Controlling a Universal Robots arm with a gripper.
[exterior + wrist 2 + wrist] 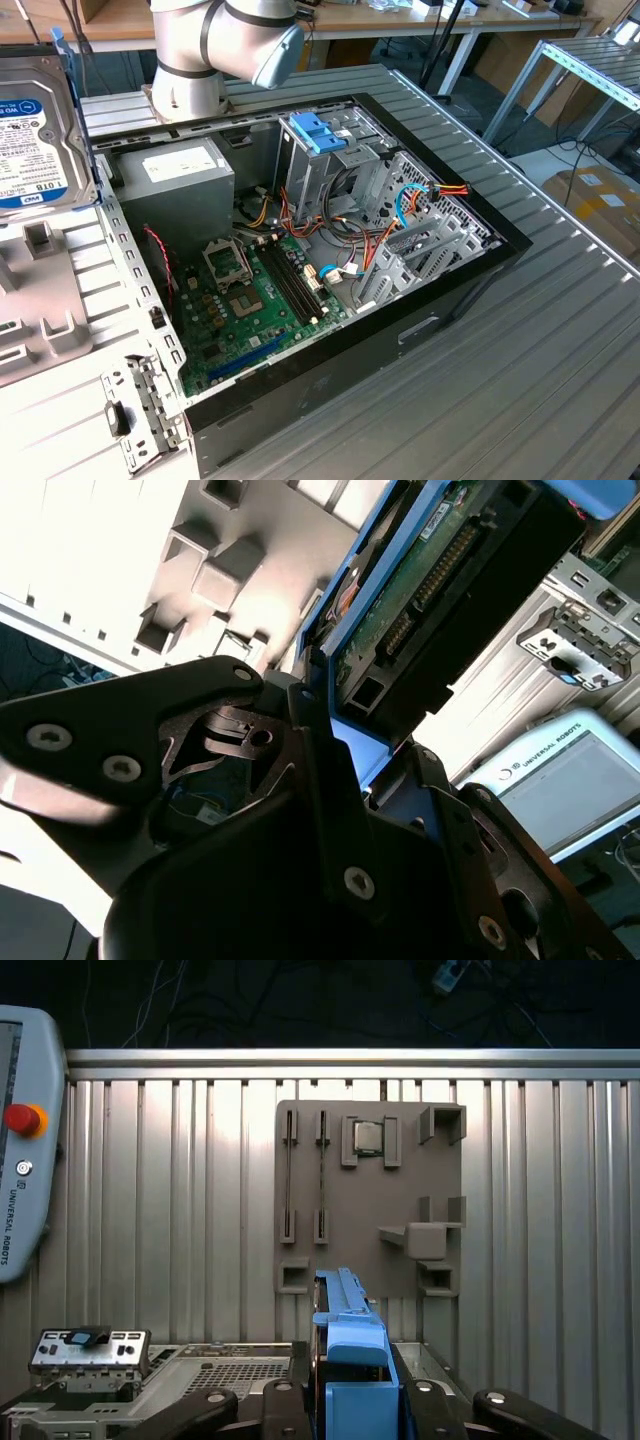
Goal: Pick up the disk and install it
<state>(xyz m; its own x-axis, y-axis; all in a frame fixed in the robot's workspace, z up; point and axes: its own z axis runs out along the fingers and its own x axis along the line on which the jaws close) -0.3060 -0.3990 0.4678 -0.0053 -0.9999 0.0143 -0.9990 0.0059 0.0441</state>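
Holds the disk clamped in the hand, closed down to the thickness of the light-blue frame and no further. Carries it on edge, sticking straight out from the hand, up in the air over the grey holder board and off to one side of the open computer case; not yet in any bay.

Likely to handle as a dense, rigid slab: heavier than its size suggests, no give at all, yet fragile to knocks, with a bare circuit board and connector pins on one face. Best taken at the blue tab end, across the thin dimension, much as now, with the pressure on the frame and off the board and pins. Smooth plastic in a hard grip, so probably apt to slip or pivot if swung quickly.

From the exterior view, gives the labelled face of the disk, high beside the case, and the metal drive rack with blue tabs inside the case, well away from the hand. From the second wrist view, gives the circuit-board face and connector end close up, just past the hand, with a control tablet further off. From the first wrist view, looks along the thin edge of the disk onto the ribbed metal counter below the hand, with the holder board flat on it and a corner of the case nearest the hand.
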